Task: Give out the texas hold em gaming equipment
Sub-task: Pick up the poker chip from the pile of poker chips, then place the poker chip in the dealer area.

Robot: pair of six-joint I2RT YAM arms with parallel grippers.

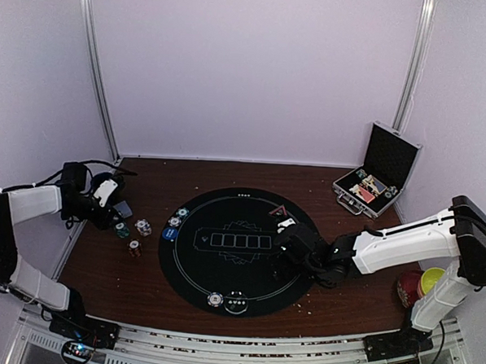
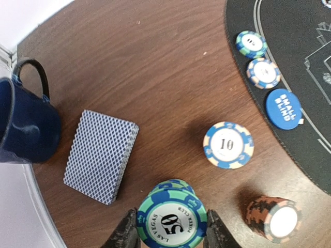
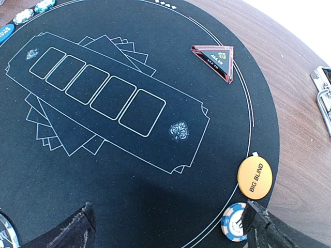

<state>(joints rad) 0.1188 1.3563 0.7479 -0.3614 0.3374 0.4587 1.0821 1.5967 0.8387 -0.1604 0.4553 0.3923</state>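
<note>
My left gripper (image 2: 170,235) is shut on the top of a green-and-blue "50" poker chip stack (image 2: 171,221) on the wooden table, left of the black mat (image 1: 239,263); it also shows in the top view (image 1: 114,222). A deck of grey-backed cards (image 2: 101,155), a blue "10" chip (image 2: 228,144) and a red-black chip stack (image 2: 271,217) lie near it. The blue small-blind disc (image 2: 283,108) and two chips (image 2: 264,72) sit on the mat's left edge. My right gripper (image 3: 170,230) is open and empty over the mat's right side, near the orange big-blind disc (image 3: 254,177), a blue-white chip (image 3: 234,222) and the red triangle marker (image 3: 214,59).
A dark blue mug (image 2: 23,124) stands left of the cards. The open silver-edged black case (image 1: 378,177) sits at the back right. Red and yellow bowls (image 1: 417,285) are by the right arm's base. Two chips (image 1: 224,301) lie at the mat's near edge.
</note>
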